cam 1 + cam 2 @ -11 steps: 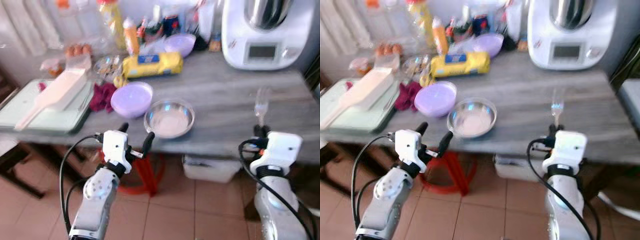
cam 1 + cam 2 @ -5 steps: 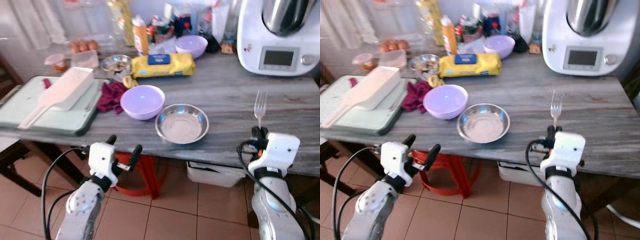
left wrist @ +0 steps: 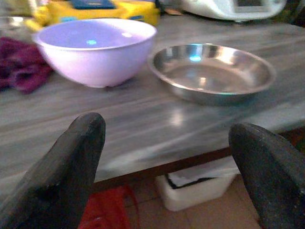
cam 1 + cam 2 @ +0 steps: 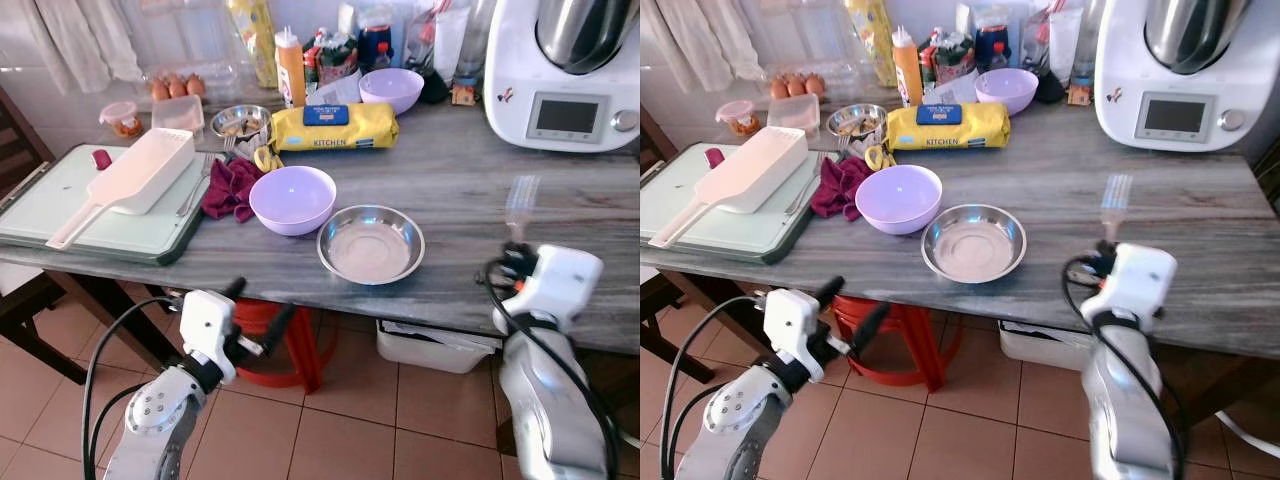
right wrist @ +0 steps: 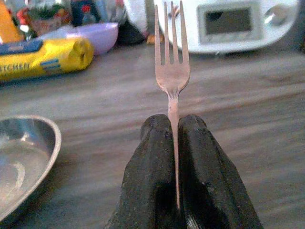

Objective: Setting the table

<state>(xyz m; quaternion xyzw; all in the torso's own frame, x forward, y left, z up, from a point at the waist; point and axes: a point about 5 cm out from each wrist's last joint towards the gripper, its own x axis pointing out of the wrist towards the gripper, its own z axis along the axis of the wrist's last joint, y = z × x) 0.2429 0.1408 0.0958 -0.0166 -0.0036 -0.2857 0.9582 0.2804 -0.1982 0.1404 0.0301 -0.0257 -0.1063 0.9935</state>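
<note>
The right hand (image 5: 174,143) pinches a slim silver metal fork (image 5: 172,71) by its handle between pressed-together fingers, tines pointing up and away, likely so it can be laid flat on the grey wood-grain desk (image 4: 470,200) just beside the shallow round steel dish (image 4: 371,243). The left hand (image 4: 255,315) hangs spread and empty just in front of the desk's front edge, near the lilac plastic bowl (image 4: 292,198).

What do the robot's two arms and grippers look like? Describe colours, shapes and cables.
Both arms are rounded silver tubes ending in boxy white wrist blocks. Black cables loop beside each. The left gripper and right gripper each have two long black fingers.
</note>
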